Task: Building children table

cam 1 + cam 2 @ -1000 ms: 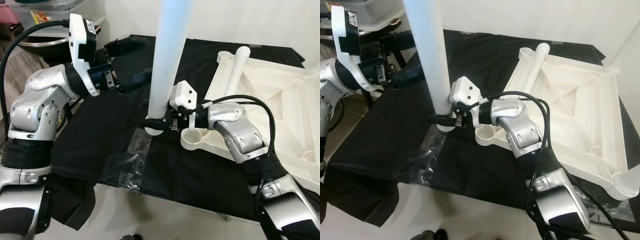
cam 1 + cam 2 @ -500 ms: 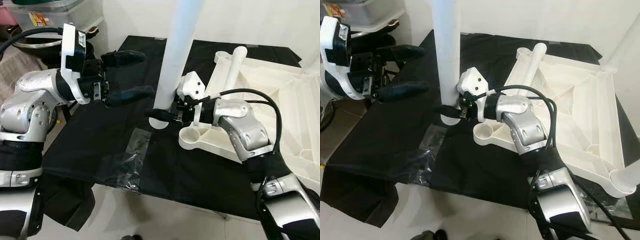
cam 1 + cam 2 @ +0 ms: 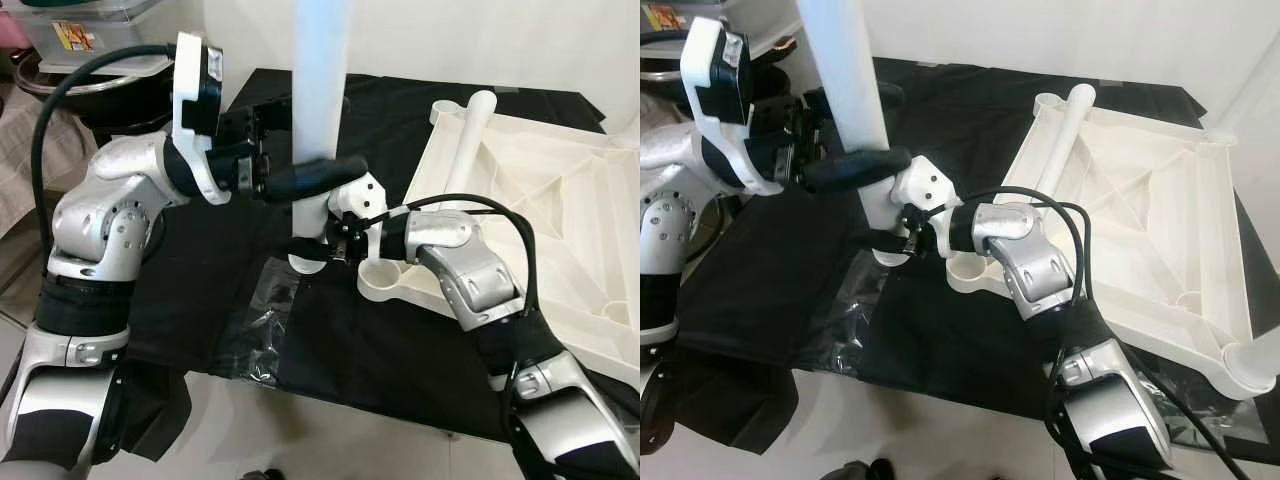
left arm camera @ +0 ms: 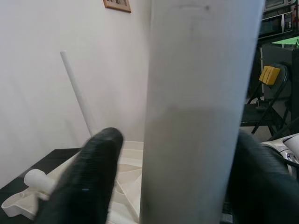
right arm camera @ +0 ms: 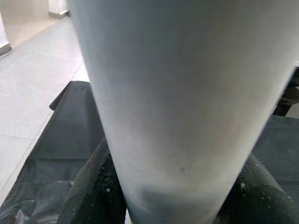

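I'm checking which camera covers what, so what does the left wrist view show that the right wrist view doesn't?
The left wrist view shows a white wall, a framed picture, a thin white table leg standing up from the tabletop, the tabletop's socket corner and a folding chair. The right wrist view shows the black cloth and tiled floor. Both show the white leg between that gripper's black fingers.

The upright white table leg (image 3: 318, 110) is cut off by the top edge.
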Controlling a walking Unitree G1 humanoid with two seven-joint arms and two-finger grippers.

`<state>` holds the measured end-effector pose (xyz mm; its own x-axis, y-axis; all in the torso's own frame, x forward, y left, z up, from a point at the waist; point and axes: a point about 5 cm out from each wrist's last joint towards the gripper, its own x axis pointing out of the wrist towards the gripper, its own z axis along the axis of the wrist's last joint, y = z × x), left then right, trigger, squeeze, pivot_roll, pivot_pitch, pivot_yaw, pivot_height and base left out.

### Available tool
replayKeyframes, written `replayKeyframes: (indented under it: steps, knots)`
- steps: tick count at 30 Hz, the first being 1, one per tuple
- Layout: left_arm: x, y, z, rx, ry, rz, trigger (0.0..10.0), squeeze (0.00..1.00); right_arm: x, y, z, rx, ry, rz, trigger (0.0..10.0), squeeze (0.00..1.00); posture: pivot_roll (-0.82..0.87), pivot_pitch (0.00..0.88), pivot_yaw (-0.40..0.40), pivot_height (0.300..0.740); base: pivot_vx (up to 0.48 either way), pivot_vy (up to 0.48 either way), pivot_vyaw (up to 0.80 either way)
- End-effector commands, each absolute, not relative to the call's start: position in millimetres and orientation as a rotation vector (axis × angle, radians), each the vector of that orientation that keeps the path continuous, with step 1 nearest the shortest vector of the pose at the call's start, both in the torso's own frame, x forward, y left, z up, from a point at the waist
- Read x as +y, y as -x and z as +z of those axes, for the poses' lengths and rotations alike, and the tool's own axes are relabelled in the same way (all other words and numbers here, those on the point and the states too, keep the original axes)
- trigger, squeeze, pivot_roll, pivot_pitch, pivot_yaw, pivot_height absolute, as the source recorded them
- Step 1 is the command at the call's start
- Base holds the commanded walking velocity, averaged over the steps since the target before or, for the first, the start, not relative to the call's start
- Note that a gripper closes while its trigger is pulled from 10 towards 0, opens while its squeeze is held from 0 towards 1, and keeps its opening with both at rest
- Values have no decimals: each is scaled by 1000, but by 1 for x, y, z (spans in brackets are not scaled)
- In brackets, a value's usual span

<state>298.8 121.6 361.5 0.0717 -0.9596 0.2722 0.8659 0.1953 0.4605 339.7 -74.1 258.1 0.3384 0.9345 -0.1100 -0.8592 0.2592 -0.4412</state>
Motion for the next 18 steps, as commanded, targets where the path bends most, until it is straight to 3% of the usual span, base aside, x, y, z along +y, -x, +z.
replayKeyframes:
  steps: [1,7,8,12,13,18]
  knots:
    - [122,-297,361,-566,-221,-1394,0,0,-74,-338,254,-185,466,1227,0,0,-2,161,26,740,0,0,0]
    - [127,-298,365,-556,-267,-1368,0,0,-77,-339,256,-193,468,1207,0,0,-2,162,26,740,0,0,0]
    - [129,-297,366,-556,-275,-1364,0,0,-78,-339,258,-201,463,1203,10000,0,0,161,27,740,0,0,0]
    - [132,-297,368,-555,-289,-1356,0,0,-82,-340,266,-234,411,1192,10000,0,2,161,29,740,0,0,0]
    - [133,-297,369,-554,-293,-1355,0,0,-84,-337,269,-228,373,1228,10000,1000,4,159,27,740,0,0,0]
    - [132,-296,370,-554,-291,-1366,0,0,-86,-332,278,-280,321,1276,10000,1000,6,159,27,740,0,0,0]
